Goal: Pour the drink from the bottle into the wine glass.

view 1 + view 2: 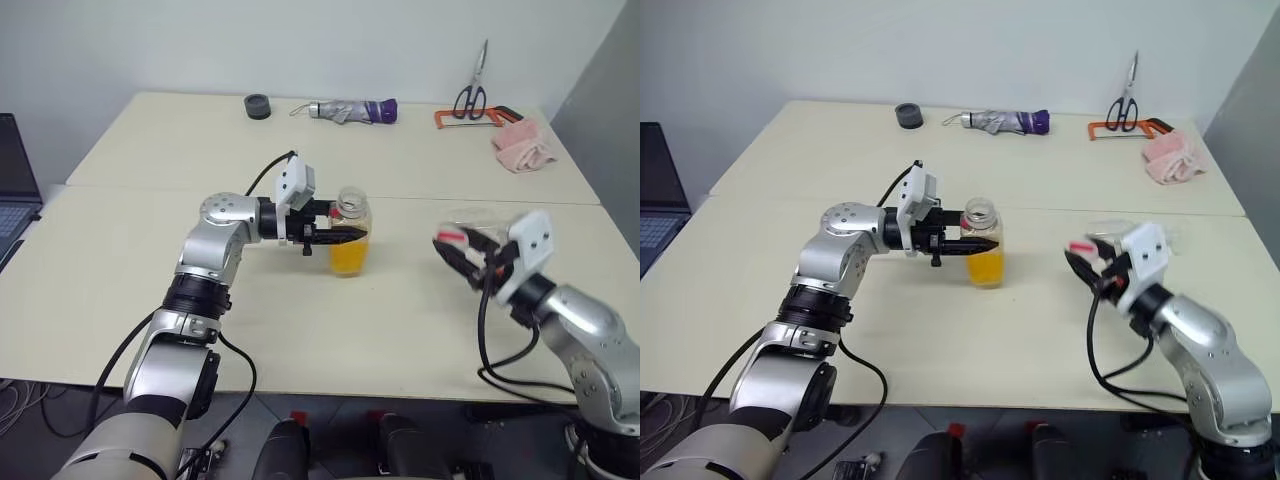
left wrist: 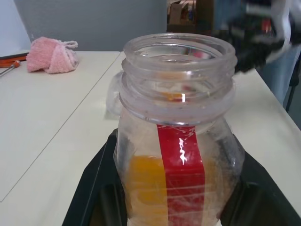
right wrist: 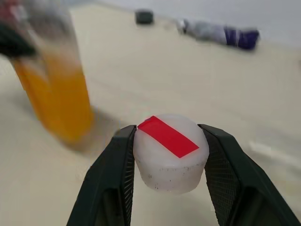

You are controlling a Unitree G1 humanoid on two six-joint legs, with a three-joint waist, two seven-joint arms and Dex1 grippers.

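Broadly, the cream-coloured table (image 1: 150, 300) carries most things, and the small clear plastic bottle with the wide neck and red vertical stripe (image 1: 351, 205) is held upright in the air above its middle with its mouth uncovered. I judge it light and a little yielding. Its thin wall would flex under a hard squeeze and its smooth sides could slip, so the belly below the shoulder is the sound place to hold it. The left gripper (image 1: 352, 235) has it there, its two black fingers pressed against opposite sides of the body. The translucent orange-yellow drink (image 1: 349, 258) fills only the lower part, so the weight sits low and will shift toward the neck once the bottle is tipped.

A faint clear shape (image 1: 478, 222) just behind the right gripper (image 1: 455, 248) may be the wine glass, though I cannot tell. If it is, it is fragile and easily toppled.

The right gripper pinches a small white round cap with a red strip across its top (image 3: 170, 153), well apart from the bottle.
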